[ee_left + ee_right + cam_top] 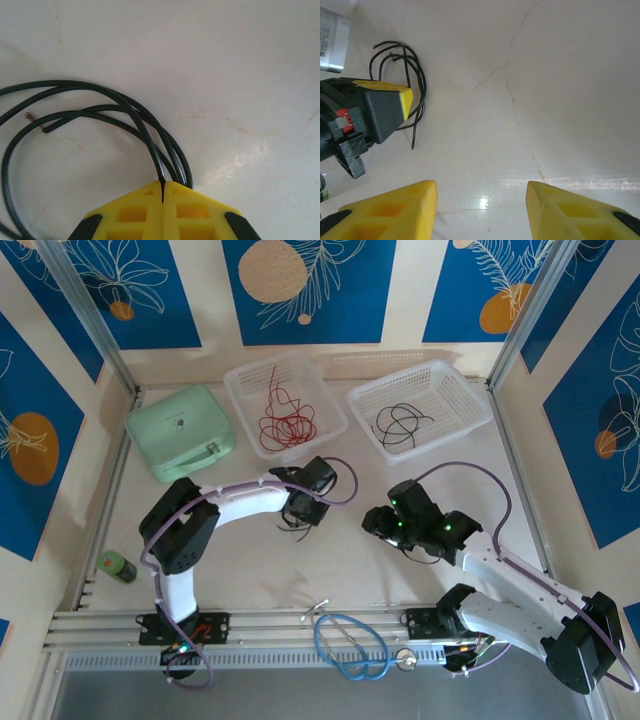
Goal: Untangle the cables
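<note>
Pinching black cable bundle [70, 83] with left gripper [163, 192], jaws fully closed, clamping 1 strand at the tips with 2 more running just beside. Lying flat near centre of table [350, 575], curling off toward 9 o'clock in left wrist view. Can't tell whether 1 wire or 2; showing at least 2 cut ends.

Holding right gripper [481, 187] roughly half open, gripping nothing, just at 3 o'clock of left one in top view.

Reads as grasp stage: bundle caught, no lift yet. Probably last loose lot, given red cables [285, 428] in left basket [237, 390] at 12 o'clock and black cables [400, 425] in right basket [470, 395] at 1 o'clock.

Next, at a guess: lift straight up and slow, watch for crossed loops dragging together. If snagged, bring right gripper in on a free end and pull toward 3 o'clock. Needs a light, steady pull; thin springy wire, likely to slip or whip from the tips.

Room: plenty of bare table from centre toward 6 o'clock. Tight at 3 o'clock with right gripper near. Basket rims near at 12 and 1 o'clock, so clear them from above before any drop. Apart from the work at 10 o'clock: green case [180, 430]. Well apart at 6 o'clock by table's near edge: blue cable loop [350, 645]; steer clear of it.
</note>
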